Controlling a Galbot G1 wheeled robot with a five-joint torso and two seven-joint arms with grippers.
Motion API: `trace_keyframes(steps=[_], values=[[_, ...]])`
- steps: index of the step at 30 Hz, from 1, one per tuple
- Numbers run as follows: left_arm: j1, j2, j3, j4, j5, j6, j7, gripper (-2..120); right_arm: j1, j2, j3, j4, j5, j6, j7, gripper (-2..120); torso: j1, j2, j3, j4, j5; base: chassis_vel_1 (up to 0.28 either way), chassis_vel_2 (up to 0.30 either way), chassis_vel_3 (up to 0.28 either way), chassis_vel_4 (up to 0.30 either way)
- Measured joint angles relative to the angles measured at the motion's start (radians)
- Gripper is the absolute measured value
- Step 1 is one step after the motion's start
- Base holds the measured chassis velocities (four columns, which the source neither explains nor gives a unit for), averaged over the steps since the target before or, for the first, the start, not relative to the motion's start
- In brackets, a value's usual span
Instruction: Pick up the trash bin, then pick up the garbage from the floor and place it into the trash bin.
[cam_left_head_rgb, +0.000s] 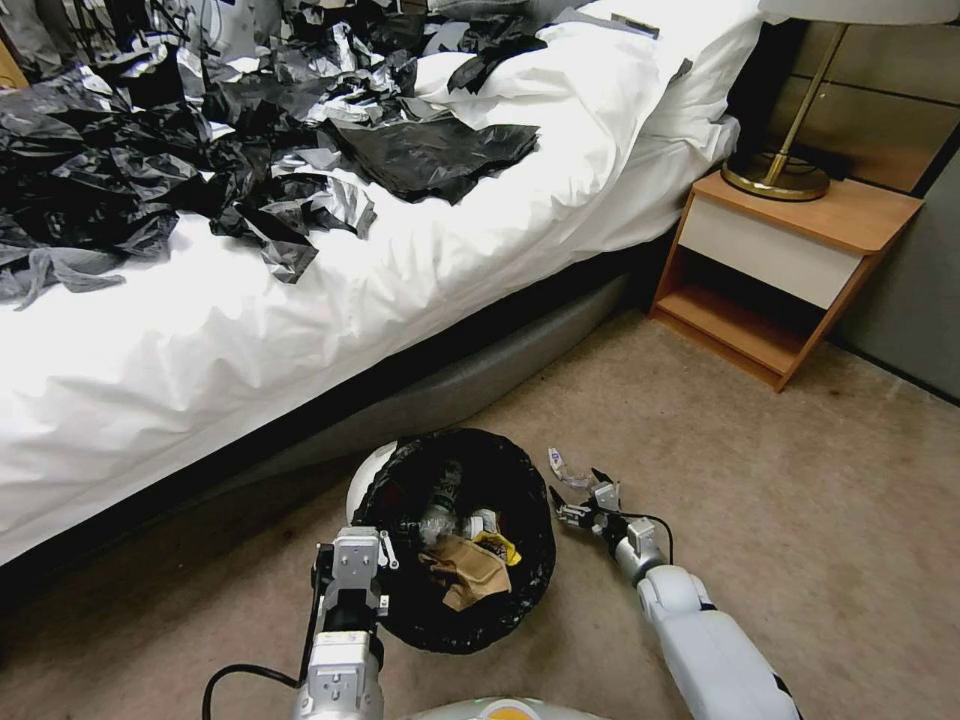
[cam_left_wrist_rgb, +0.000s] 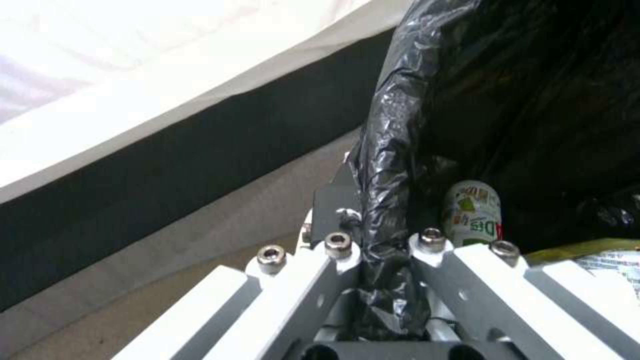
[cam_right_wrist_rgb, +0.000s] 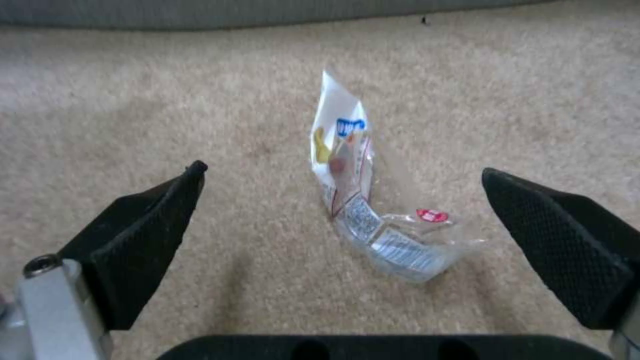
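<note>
The trash bin (cam_left_head_rgb: 366, 478), white with a black liner (cam_left_wrist_rgb: 393, 150), hangs low before me over the carpet. My left gripper (cam_left_head_rgb: 362, 566) is shut on its left rim, the fingers (cam_left_wrist_rgb: 313, 280) pinching the liner. Inside lie a brown paper bag (cam_left_head_rgb: 468, 570), a yellow wrapper (cam_left_head_rgb: 500, 546) and a small bottle (cam_left_wrist_rgb: 472, 214). On the carpet just right of the bin lies a clear crumpled wrapper (cam_right_wrist_rgb: 363, 210), one piece of the garbage (cam_left_head_rgb: 566, 468). My right gripper (cam_left_head_rgb: 578, 497) is open just above the floor, its black pads (cam_right_wrist_rgb: 150, 235) either side of the wrapper, not touching it.
A bed (cam_left_head_rgb: 300, 330) with white bedding, strewn with black and silver plastic sheets (cam_left_head_rgb: 200, 150), runs along the left and back. A wooden nightstand (cam_left_head_rgb: 790, 260) with a brass lamp (cam_left_head_rgb: 780, 170) stands at the right. Beige carpet (cam_left_head_rgb: 800, 500) lies open to the right.
</note>
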Motion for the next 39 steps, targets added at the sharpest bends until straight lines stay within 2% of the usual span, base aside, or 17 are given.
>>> trace_keyframes(steps=[16,19,21,22,25,26,34,35,37,38,39], values=[[0.002,0.0,-0.002,0.002,-0.001,0.0,0.0,0,0.143,0.032,-0.009,-0.161,-0.126,-0.034,0.036,100,0.0,0.0,0.0,-0.0002,0.0,0.0,0.0,0.0,0.0],[0.003,0.0,-0.002,0.002,-0.001,0.0,-0.001,0,0.165,0.04,-0.007,-0.199,-0.146,-0.041,0.045,92,0.0,0.0,0.0,0.0001,0.0002,0.0,0.0,0.0,0.0],[0.004,0.0,-0.003,0.002,-0.001,0.0,-0.001,0,0.179,0.045,-0.004,-0.231,-0.155,-0.048,0.048,83,0.0,0.0,0.0,0.0,0.0,0.0,0.0,0.0,0.0],[0.004,0.0,-0.003,0.002,-0.001,0.0,-0.001,0,0.179,0.045,-0.004,-0.231,-0.155,-0.048,0.048,83,0.0,0.0,0.0,0.0,0.0,0.0,0.0,0.0,0.0],[0.005,0.0,-0.005,0.001,-0.002,0.0,-0.002,0,0.185,0.046,0.003,-0.265,-0.155,-0.057,0.05,67,0.0,0.0,0.0,0.0001,0.0002,0.0,0.0,0.0,0.0],[0.005,0.0,-0.005,0.001,-0.002,0.0,-0.002,0,0.185,0.046,0.003,-0.265,-0.155,-0.057,0.05,67,0.0,0.0,0.0,0.0001,0.0002,0.0,0.0,0.0,0.0],[0.003,0.003,-0.003,0.003,-0.004,0.0,-0.002,0,0.175,0.037,0.015,-0.275,-0.141,-0.058,0.049,37,0.0,0.0,0.0,0.0008,0.0005,0.0,0.0,0.0,0.0],[0.003,0.003,-0.003,0.003,-0.004,0.0,-0.002,0,0.175,0.037,0.015,-0.275,-0.141,-0.058,0.049,37,0.0,0.0,0.0,0.0008,0.0005,0.0,0.0,0.0,0.0],[0.003,0.003,-0.003,0.003,-0.004,0.0,-0.002,0,0.166,0.03,0.017,-0.263,-0.131,-0.059,0.049,23,0.0,0.0,0.0,0.0002,0.0,0.0,0.0,0.0,0.0],[0.003,0.003,-0.003,0.003,-0.004,0.0,-0.002,0,0.166,0.03,0.017,-0.263,-0.131,-0.059,0.049,23,0.0,0.0,0.0,0.0002,0.0,0.0,0.0,0.0,0.0],[0.003,0.003,-0.003,0.003,-0.004,0.0,-0.002,0,0.161,0.028,0.017,-0.254,-0.13,-0.06,0.05,18,0.0,0.0,0.0,0.0002,0.0,0.0,0.0,0.0,0.0]])
